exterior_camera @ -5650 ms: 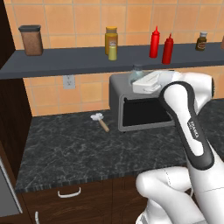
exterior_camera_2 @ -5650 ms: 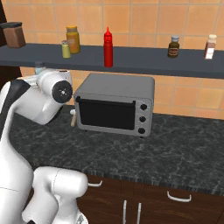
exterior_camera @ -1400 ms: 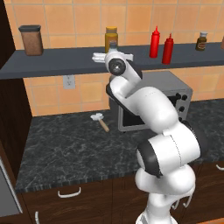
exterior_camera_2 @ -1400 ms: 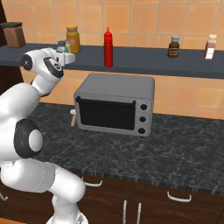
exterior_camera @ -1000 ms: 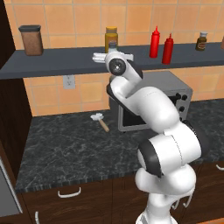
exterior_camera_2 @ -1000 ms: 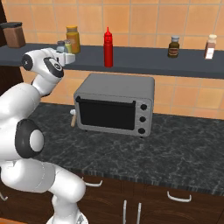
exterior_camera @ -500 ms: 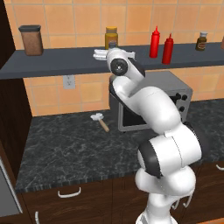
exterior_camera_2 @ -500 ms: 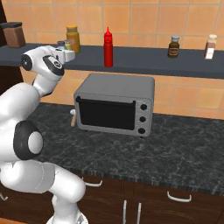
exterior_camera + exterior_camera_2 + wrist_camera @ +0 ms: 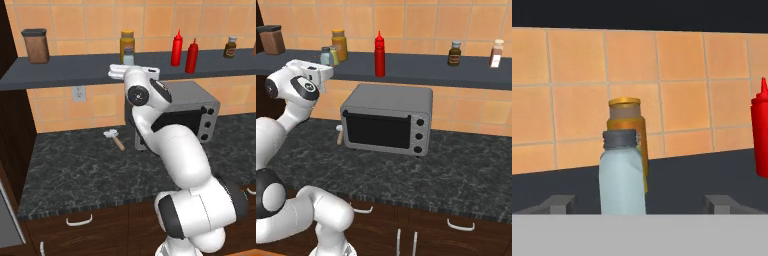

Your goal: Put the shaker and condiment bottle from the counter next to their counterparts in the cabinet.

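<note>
The pale blue shaker (image 9: 623, 175) with its grey cap stands upright on the cabinet shelf (image 9: 75, 70), just in front of an amber jar (image 9: 629, 130). My gripper (image 9: 641, 204) is open, one fingertip on each side of the shaker and neither touching it. From the base views the gripper (image 9: 115, 73) (image 9: 326, 71) sits at the shelf's front edge, level with the shaker (image 9: 128, 56) (image 9: 325, 56). A yellow-green shaker (image 9: 333, 53) stands right beside it. The red condiment bottle (image 9: 191, 56) stands next to its near-identical twin (image 9: 176, 47) further right.
A grey toaster oven (image 9: 388, 122) sits on the dark stone counter (image 9: 75, 170) below the shelf. A small white-headed tool (image 9: 115, 139) lies to its left. The shelf also holds a brown canister (image 9: 35, 45), a brown bottle (image 9: 454, 53) and a white shaker (image 9: 496, 54).
The arm has swung up from the toaster oven's top to the shelf. Over the last second the hand has drawn back and down, its jaws have spread slightly, and the shaker stands free.
</note>
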Robot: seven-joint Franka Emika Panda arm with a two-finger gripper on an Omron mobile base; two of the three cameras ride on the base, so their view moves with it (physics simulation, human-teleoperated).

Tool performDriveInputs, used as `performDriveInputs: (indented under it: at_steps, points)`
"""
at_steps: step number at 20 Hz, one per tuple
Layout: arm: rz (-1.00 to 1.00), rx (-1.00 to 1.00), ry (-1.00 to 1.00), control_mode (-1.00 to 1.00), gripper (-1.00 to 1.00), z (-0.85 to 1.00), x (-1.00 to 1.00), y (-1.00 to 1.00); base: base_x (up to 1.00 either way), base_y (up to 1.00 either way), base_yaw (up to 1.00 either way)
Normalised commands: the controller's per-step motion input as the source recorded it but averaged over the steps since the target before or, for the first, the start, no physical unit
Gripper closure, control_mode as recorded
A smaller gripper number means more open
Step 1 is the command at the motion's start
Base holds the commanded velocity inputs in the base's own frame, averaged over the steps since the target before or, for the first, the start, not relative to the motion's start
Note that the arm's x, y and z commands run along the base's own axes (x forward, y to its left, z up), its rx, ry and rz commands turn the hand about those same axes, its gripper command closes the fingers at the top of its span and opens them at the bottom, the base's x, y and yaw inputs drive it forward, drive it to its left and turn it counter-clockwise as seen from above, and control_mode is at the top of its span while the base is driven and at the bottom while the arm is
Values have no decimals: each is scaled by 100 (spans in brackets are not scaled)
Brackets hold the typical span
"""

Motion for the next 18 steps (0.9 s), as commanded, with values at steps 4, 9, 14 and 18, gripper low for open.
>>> performDriveInputs:
  at_steps: [4, 9, 14, 18]
  points:
    - [-3, 0, 0, -100, -100, 36, -100, 0, 0, 0, 0]
    - [-1, 0, 0, -100, -100, 51, -100, 0, 0, 0, 0]
    - [0, 5, 11, -100, -100, 70, -100, 0, 0, 0, 0]
    - [4, 10, 27, -100, -100, 44, -100, 0, 0, 0, 0]
